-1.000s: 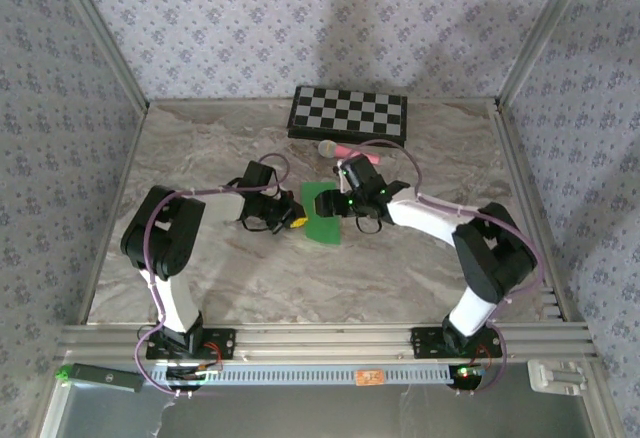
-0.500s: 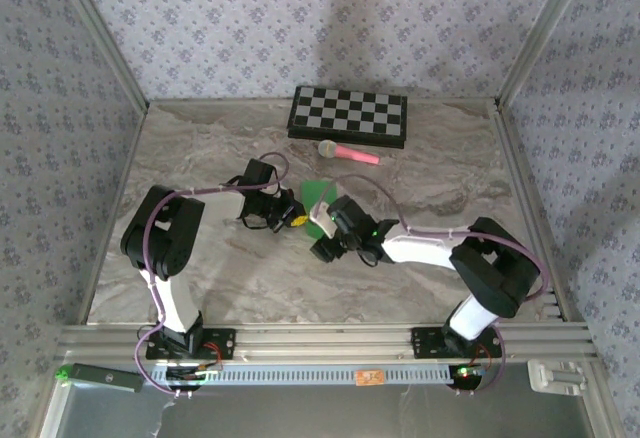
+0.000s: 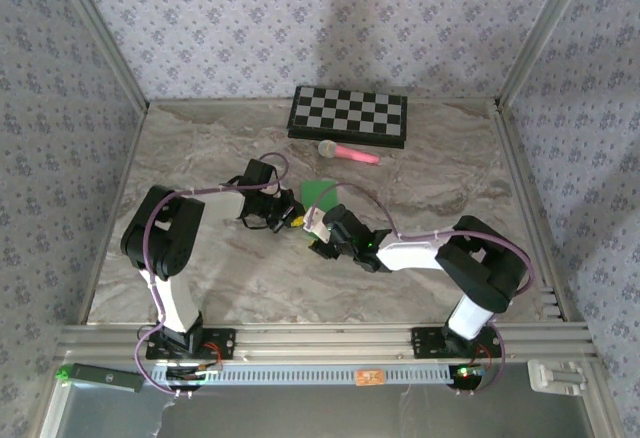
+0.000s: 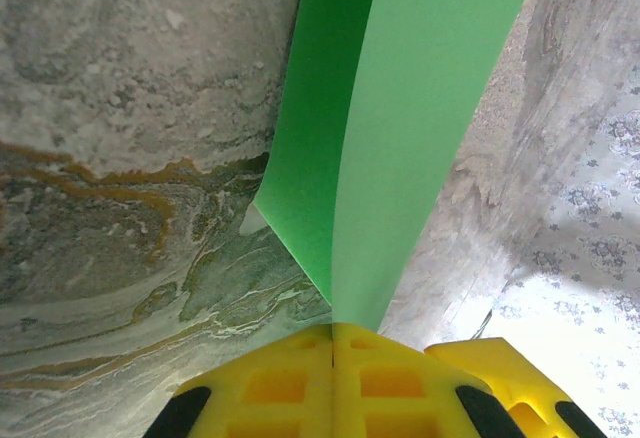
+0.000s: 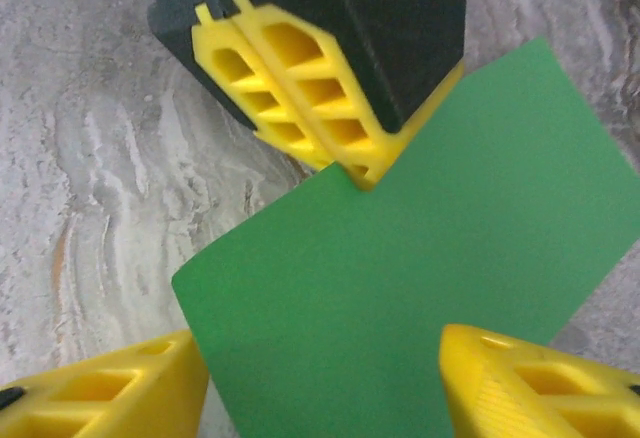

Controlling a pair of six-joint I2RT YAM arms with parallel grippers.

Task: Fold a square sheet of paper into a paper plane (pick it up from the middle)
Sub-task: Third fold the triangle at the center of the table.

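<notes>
Marble table (image 3: 200, 158), mid-area: square sheet of paper (image 3: 320, 194), task barely begun.
L gripper (image 4: 333, 343) pinched shut on sheet's edge, holding it up; R gripper (image 5: 320, 378) jaws apart, astride its near edge. You've a visible crease already; later folds prob. remain.

the square sheet of paper (image 3: 322, 194) sits mid-table (image 3: 200, 158), left gripper (image 3: 296, 220) at its left edge, right gripper (image 5: 325, 368) just before it; microphone (image 3: 348, 152) behind, checkered board (image 3: 348, 114) farthest back.

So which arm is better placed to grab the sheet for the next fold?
Probably right. The right gripper is open, fingers either side of the green sheet; the left gripper is shut on its edge, holding it.
</notes>
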